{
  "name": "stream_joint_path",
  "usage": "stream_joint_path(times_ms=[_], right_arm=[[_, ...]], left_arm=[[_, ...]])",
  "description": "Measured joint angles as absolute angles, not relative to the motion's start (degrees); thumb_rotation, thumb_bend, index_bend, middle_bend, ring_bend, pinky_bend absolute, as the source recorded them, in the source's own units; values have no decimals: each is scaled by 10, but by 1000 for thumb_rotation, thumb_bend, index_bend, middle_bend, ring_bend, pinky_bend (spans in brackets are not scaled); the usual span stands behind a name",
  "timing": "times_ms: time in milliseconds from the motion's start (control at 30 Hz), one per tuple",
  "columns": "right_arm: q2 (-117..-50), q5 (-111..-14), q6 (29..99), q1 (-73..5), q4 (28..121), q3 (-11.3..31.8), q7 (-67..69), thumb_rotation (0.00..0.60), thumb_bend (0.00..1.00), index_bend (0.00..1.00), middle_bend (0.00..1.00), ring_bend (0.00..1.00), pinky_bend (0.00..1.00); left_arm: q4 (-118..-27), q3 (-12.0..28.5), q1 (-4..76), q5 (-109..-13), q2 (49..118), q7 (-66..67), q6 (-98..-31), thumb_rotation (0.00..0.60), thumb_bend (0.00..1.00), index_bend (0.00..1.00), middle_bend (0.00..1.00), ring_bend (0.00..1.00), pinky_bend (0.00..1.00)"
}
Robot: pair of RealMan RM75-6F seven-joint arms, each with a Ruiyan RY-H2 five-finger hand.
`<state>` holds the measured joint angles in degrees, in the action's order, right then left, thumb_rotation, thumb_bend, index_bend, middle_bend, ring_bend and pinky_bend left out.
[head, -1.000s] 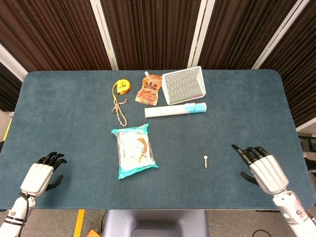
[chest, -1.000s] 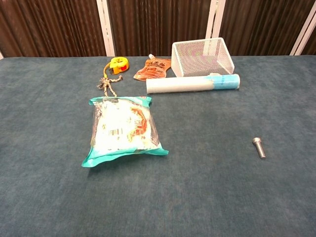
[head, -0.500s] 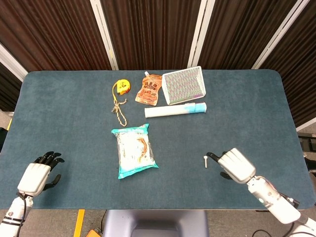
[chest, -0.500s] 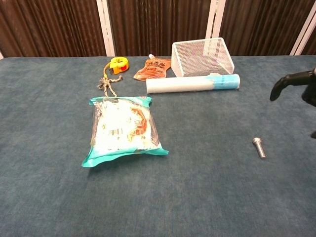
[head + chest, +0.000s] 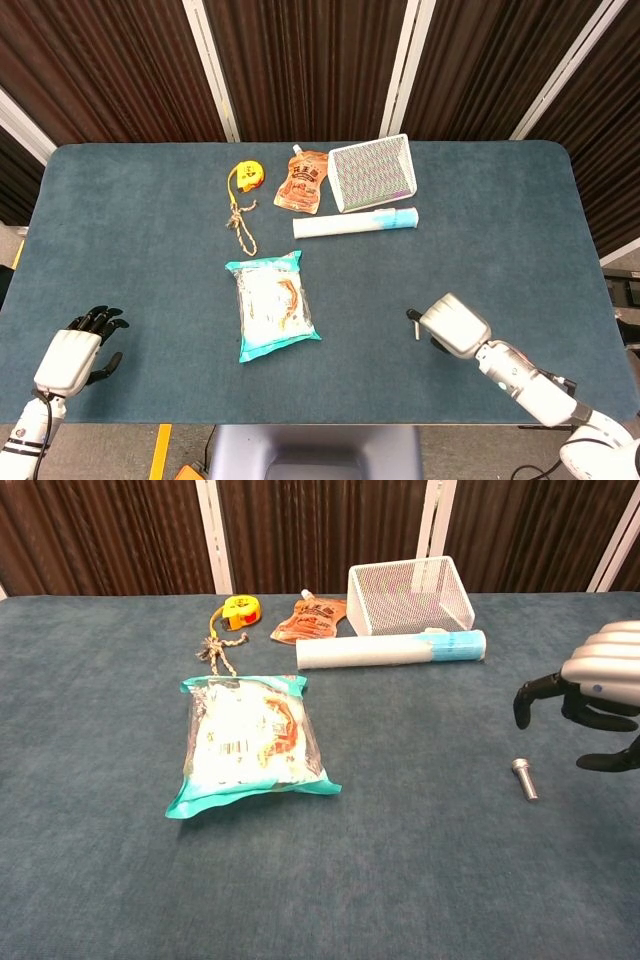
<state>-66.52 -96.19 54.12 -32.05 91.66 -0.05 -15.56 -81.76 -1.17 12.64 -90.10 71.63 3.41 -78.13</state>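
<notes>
My right hand [image 5: 452, 325] hovers just above the table with its fingers apart and curved downward, holding nothing. In the chest view the right hand [image 5: 592, 692] hangs above and slightly right of a small silver bolt [image 5: 524, 778], apart from it. In the head view the hand partly hides the bolt. My left hand [image 5: 70, 358] rests low at the table's front left corner, empty, dark fingertips pointing away from me. The nearest thing to it is a teal snack bag [image 5: 273, 306], well off to its right.
The snack bag [image 5: 250, 745] lies left of centre. At the back are a white wire basket [image 5: 410, 592], a white and blue tube [image 5: 392, 648], an orange pouch [image 5: 312, 618], a yellow tape measure [image 5: 239, 610] and a knotted rope [image 5: 218, 655].
My right hand has swung left from the table's right front edge to hover over the bolt. The left hand has barely moved.
</notes>
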Motion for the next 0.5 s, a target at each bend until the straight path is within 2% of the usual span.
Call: stream_joint_path(times_ms=[500], right_arm=[[-705,-948,487,-354,864,-16,-201,600,369,473,962,873,1000]], left_arm=[[-817,-13,127,-898,717,38,-777,600,373,336,203,155,319]])
